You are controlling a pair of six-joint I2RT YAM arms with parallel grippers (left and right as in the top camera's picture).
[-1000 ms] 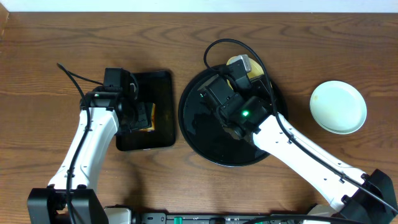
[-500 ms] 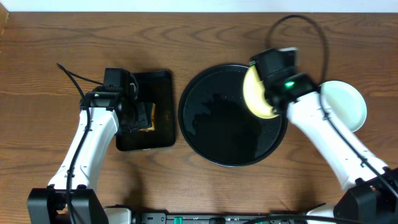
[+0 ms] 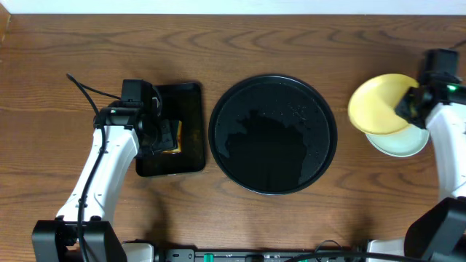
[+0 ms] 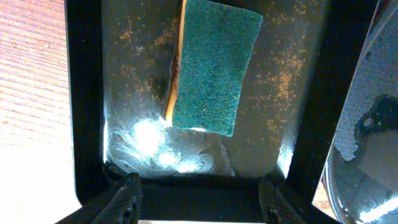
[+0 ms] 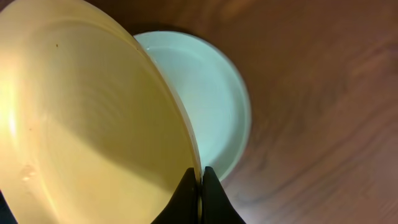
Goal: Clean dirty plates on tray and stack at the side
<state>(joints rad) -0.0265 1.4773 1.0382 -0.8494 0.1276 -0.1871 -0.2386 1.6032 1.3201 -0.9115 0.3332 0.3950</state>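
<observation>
Yellow plate [image 3: 378,102] is tilting at the right, hiding part of the green plate [image 3: 402,143] below, and is looking nearly clean. Right gripper [image 5: 199,186] is pinching its rim. Left gripper [image 4: 198,190] is hanging spread by the sponge [image 4: 211,65].

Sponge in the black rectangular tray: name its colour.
Rectangular sponge: teal-green top, yellow side; left wrist view.
</observation>
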